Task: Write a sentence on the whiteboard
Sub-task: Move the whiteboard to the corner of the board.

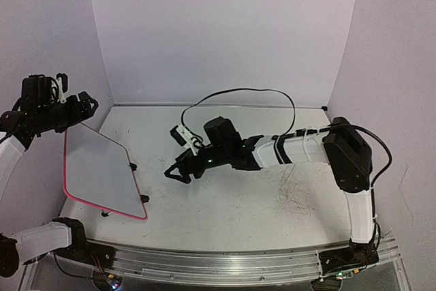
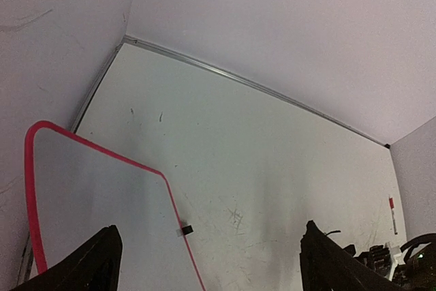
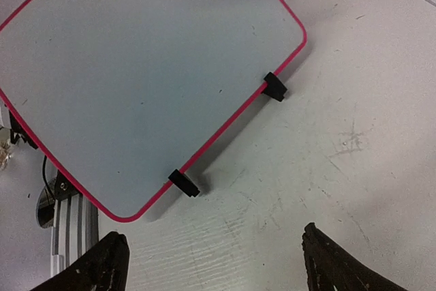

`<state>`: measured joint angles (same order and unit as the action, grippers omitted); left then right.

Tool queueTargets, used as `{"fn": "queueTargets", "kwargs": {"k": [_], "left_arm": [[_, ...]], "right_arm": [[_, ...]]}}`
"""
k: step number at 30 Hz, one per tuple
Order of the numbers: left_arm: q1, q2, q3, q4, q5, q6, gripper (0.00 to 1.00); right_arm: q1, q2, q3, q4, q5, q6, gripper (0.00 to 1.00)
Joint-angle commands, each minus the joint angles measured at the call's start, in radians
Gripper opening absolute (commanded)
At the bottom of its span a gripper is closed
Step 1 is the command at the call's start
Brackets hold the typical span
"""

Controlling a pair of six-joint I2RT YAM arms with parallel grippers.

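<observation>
Whiteboard at the left of the surface, both end effectors spread

Top view: the whiteboard (image 1: 99, 172) stood tilted at the left side of the surface (image 1: 272, 202), with the left end effector (image 1: 71, 99) above its far corner and the right end effector (image 1: 178, 168) near it, apart. Left wrist: fingers (image 2: 88, 264) stood wide above the board. Right wrist: fingers (image 3: 102, 267) stood wide, facing its clip feet (image 3: 184, 183).

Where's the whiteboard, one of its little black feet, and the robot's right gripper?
whiteboard (image 3: 150, 80): right wrist view, middle of white face.
black foot (image 3: 274, 86): right wrist view, the upper clip.
right gripper (image 3: 212, 236): right wrist view, between its fingertips.
</observation>
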<state>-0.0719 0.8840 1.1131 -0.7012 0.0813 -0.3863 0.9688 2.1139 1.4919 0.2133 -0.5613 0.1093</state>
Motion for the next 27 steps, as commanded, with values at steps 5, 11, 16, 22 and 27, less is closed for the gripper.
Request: {"fn": "queueTargets", "kwargs": {"k": [5, 11, 16, 22, 27], "left_arm": [[0.004, -0.027, 0.094, -0.109, -0.06, 0.041, 0.91], [0.003, -0.034, 0.107, -0.134, -0.072, 0.058, 0.92], [0.003, -0.025, 0.13, -0.163, -0.12, 0.056, 0.91], [0.003, -0.034, 0.159, -0.239, -0.263, 0.072, 0.91], [0.003, -0.046, 0.17, -0.254, -0.252, 0.068, 0.91]], "right_arm": [[0.028, 0.165, 0.229, -0.113, -0.046, -0.387, 0.88], [0.061, 0.251, 0.322, -0.168, -0.041, -0.491, 0.83], [0.093, 0.366, 0.475, -0.274, -0.02, -0.542, 0.75], [0.129, 0.459, 0.592, -0.34, 0.005, -0.572, 0.66], [0.136, 0.497, 0.635, -0.36, 0.003, -0.584, 0.57]]}}
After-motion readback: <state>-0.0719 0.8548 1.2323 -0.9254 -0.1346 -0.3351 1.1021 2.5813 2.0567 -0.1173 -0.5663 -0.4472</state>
